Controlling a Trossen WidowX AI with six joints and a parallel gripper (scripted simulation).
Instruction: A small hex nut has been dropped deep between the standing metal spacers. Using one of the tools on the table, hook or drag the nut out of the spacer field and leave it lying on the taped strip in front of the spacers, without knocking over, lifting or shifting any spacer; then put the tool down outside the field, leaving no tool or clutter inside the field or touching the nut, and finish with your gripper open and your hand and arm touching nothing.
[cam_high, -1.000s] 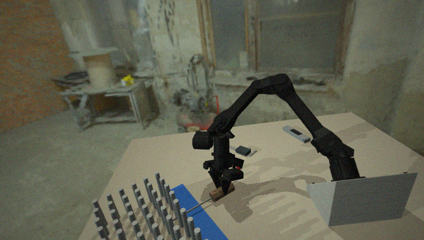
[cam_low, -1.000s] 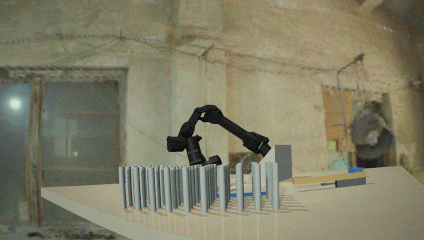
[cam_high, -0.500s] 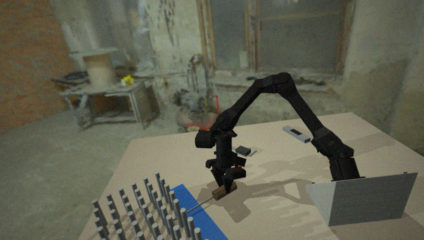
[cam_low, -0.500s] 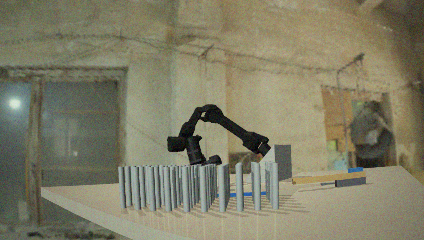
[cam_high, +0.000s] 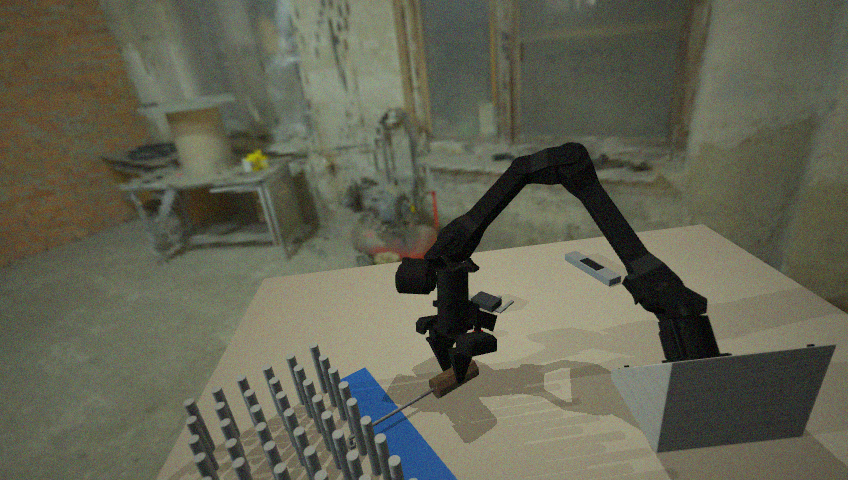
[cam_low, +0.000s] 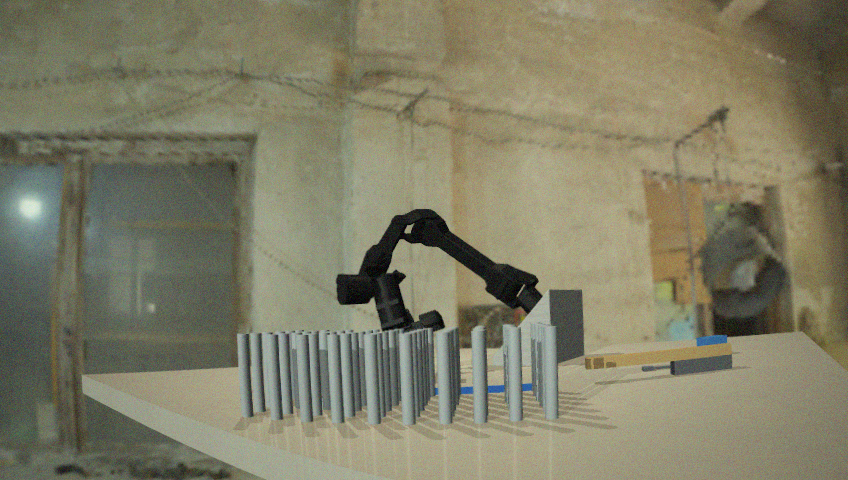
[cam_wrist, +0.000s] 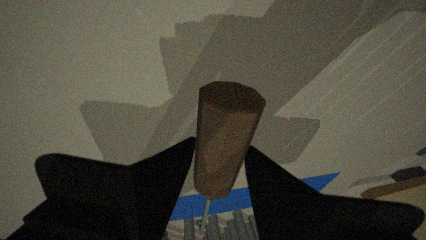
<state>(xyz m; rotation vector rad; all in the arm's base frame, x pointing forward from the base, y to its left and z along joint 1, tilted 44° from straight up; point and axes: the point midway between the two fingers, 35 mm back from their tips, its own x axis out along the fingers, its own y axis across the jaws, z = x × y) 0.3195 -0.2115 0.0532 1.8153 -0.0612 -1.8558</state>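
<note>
My gripper is shut on the brown handle of a thin-shafted tool, above the table in front of the field. The tool's shaft slants across the blue taped strip and passes in among the front spacers. The metal spacers that show stand upright in rows. A tiny grey shape shows between spacers near the shaft's far end; whether it is the nut or the tool's tip I cannot tell. The tip's contact is hidden.
A grey upright panel stands near the arm's base. A wooden bar and a dark-handled tool lie to one side. A dark block and a grey box lie behind the gripper.
</note>
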